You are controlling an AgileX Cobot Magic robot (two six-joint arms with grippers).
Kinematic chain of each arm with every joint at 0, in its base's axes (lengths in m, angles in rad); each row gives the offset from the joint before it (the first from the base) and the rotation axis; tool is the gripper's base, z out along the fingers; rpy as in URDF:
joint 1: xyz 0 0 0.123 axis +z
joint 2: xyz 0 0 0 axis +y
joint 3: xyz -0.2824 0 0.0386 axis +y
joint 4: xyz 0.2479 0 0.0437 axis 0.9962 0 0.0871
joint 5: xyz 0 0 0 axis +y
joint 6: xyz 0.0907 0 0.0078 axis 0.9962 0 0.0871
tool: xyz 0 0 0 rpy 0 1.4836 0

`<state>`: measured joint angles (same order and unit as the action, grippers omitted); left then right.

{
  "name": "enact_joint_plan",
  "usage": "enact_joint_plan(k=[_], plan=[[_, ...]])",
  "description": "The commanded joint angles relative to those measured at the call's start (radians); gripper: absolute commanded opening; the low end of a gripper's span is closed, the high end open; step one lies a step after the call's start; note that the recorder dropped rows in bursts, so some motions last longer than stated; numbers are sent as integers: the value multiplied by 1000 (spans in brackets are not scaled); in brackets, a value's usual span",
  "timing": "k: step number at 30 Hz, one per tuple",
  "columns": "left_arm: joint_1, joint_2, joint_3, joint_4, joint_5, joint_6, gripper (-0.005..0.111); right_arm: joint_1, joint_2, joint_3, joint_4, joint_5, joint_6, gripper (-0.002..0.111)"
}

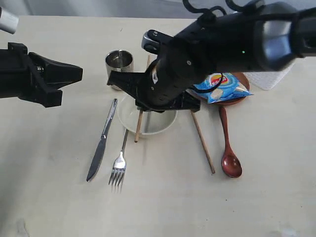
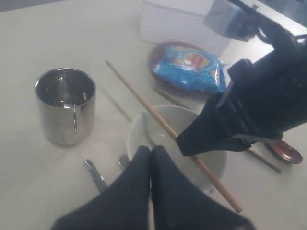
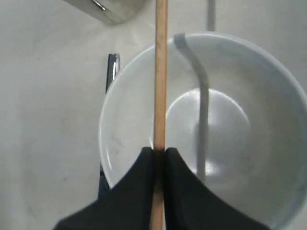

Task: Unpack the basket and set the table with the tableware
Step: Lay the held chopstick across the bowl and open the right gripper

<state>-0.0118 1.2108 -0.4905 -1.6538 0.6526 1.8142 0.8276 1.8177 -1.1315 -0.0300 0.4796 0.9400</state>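
My right gripper is shut on one wooden chopstick, which crosses over the cream bowl; its shadow falls inside the bowl. In the exterior view this gripper reaches across the middle, above the bowl. The other chopstick lies on the table, between bowl and reddish-brown spoon. The steel cup stands behind the bowl; knife and fork lie to its left. My left gripper hovers at the left, shut and empty. The white basket stands at the right.
A blue snack bag lies on the brown plate, next to the basket. The right arm's black body hides the bowl's far rim and part of the held chopstick. The knife's handle lies close to the bowl's rim.
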Motion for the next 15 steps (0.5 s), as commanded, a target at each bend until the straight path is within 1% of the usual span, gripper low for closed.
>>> enact_joint_plan(k=[1,8,15], plan=[[3,0,6,0,5,5,0,-33,53,-103,75,118,-90,0],[3,0,6,0,5,5,0,-34,57,-111,75,152,-88,0],[3,0,6,0,5,5,0,-23,80,-107,84,104,-79,0]])
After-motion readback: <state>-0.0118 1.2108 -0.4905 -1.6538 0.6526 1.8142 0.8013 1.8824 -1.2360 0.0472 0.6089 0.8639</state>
